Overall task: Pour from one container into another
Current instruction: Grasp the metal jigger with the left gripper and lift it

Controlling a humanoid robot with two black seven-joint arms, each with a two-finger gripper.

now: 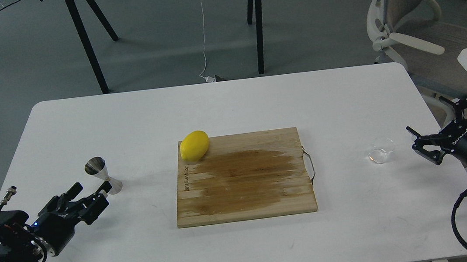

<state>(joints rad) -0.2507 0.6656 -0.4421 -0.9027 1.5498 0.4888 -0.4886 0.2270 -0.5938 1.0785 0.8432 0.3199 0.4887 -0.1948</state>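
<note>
The steel hourglass jigger (102,175) stands upright on the left part of the white table (230,105). My left gripper (91,187) is open just in front of it, low over the table, and one fingertip (104,188) overlaps the jigger's base in the view. Whether it touches the jigger I cannot tell. On the right part of the table stands the small clear glass cup (381,149). My right gripper (425,114) is open to the right of the cup, near the table's right edge, a short gap away from it, holding nothing.
A wooden cutting board (243,178) with a dark wet patch and a metal handle lies in the table's middle. A yellow lemon (194,145) rests on its far left corner. An office chair (415,27) stands behind the table's right end.
</note>
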